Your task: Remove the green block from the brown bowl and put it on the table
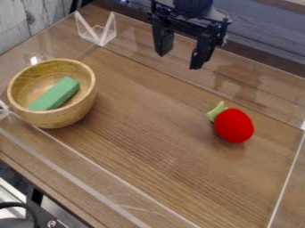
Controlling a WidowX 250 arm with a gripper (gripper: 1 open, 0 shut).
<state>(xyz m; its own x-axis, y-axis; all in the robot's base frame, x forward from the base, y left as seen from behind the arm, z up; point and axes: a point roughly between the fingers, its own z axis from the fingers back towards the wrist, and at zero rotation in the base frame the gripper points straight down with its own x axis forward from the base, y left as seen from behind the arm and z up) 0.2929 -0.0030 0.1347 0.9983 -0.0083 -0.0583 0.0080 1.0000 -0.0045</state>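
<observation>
1. Black two-fingered claw (181, 49) spread wide, empty, pointing down, hanging above the far middle of the brown wood-grain worktop (155, 151) with low clear acrylic walls.
2. Well apart from it, at left: round light-tan wooden bowl (52, 93), thick rim, upright.
3. Small flat light-green rectangular block (55, 93) lying inside the bowl, slanted against the inner slope.
4. Judged light, stiff, matte, not fragile; slip unlikely.
5. Best hold judged across the narrow width, mid-length, fingers dropping clear of the rim.
6. Red strawberry toy with green leaves (231, 125) at right; bare worktop between it and the bowl for set-down.
</observation>
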